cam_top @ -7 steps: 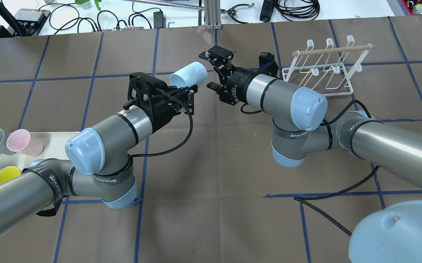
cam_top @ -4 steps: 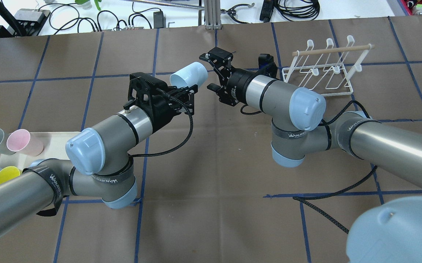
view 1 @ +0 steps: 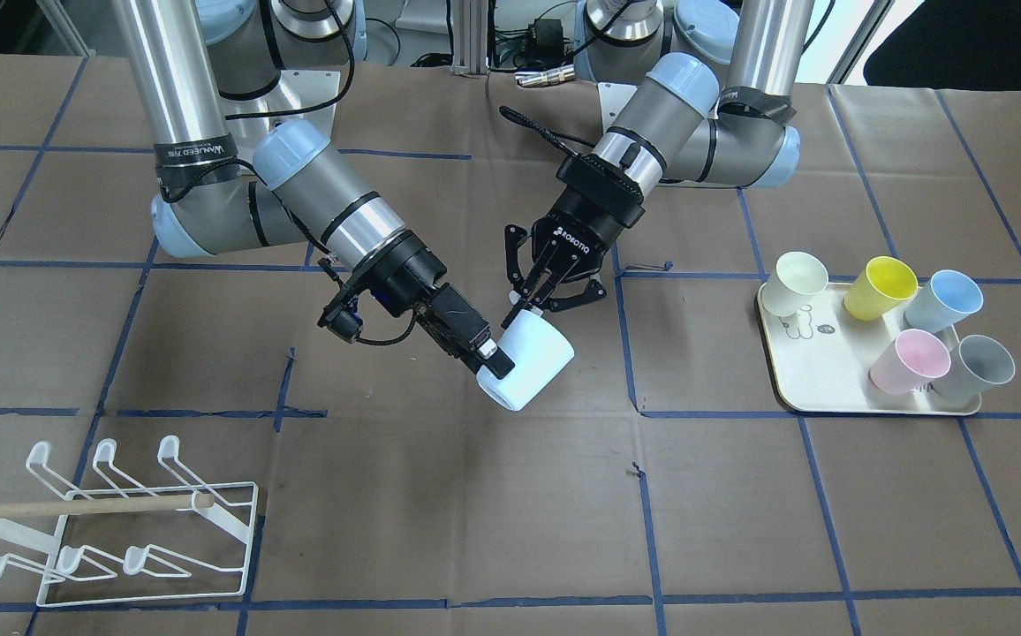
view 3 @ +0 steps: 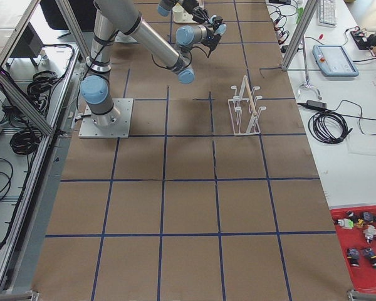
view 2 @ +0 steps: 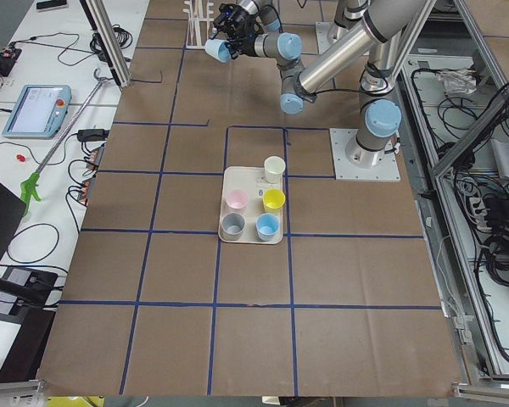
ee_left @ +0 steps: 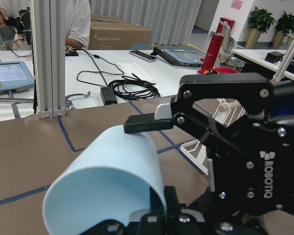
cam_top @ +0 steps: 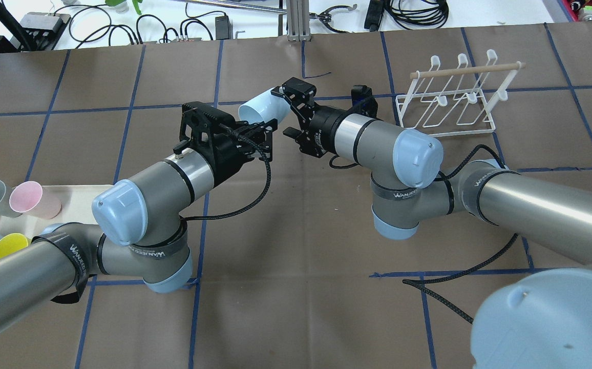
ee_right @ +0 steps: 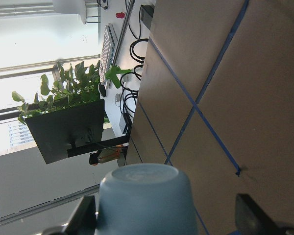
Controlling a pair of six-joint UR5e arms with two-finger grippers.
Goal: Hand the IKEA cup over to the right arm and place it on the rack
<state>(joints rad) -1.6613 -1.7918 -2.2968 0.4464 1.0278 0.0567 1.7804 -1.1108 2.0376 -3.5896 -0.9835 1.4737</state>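
Observation:
A pale blue IKEA cup [cam_top: 265, 104] hangs tilted above the table's middle, mouth toward my left arm. My left gripper [cam_top: 261, 127] is shut on its rim wall; the cup [view 1: 525, 360] sits just below that gripper [view 1: 530, 305] in the front-facing view. My right gripper [cam_top: 288, 114] is open, one finger above and one below the cup's base end. In the right wrist view the cup's base [ee_right: 144, 193] lies between the two spread fingers [ee_right: 84, 215] with gaps on both sides. The white wire rack [cam_top: 449, 100] with its wooden dowel stands empty behind the right arm.
A cream tray [view 1: 828, 358] holds several cups: cream, yellow, blue, pink and grey. It lies on my left arm's side, partly under that arm [cam_top: 14, 225] in the overhead view. A black cable [cam_top: 449, 292] trails over the brown mat near the right arm.
My right gripper has moved left, from just beside the cup to straddling its base end, still open. The left arm and the cup have stayed put.

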